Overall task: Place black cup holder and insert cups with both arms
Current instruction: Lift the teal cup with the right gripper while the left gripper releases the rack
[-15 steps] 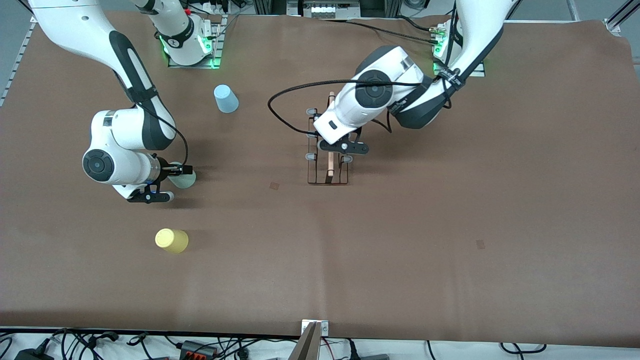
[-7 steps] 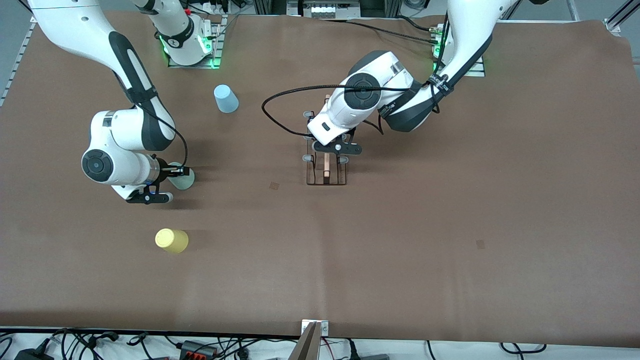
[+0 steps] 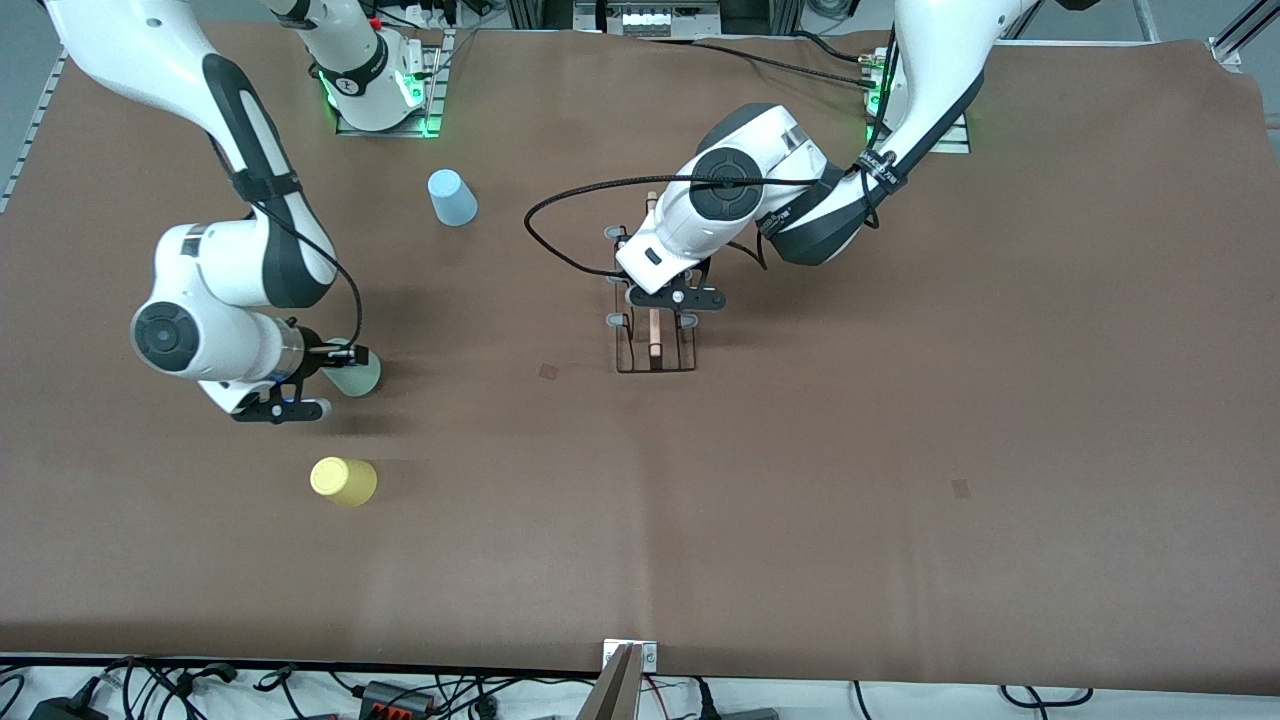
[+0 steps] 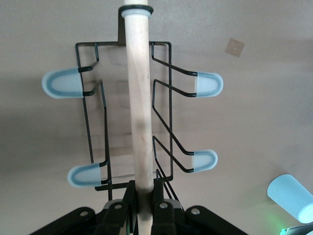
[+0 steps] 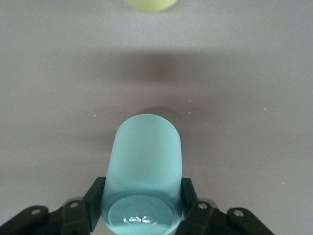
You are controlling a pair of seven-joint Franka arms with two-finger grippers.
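Note:
The black cup holder stands mid-table, its wooden rod running along the top and pale-tipped prongs sticking out on both sides. My left gripper is shut on the rod near its middle. Toward the right arm's end, my right gripper is shut on the mint green cup, a finger on each side. The yellow cup lies nearer the front camera. The light blue cup sits farther back, near the right arm's base.
The brown table cover stretches wide toward the left arm's end. A black cable loops from the left wrist above the table beside the holder. Cables and plugs lie along the front edge.
My right gripper has closed on the mint green cup and drawn it slightly toward the front camera and the right arm's end. The left gripper shifted a little with the rod, then held still.

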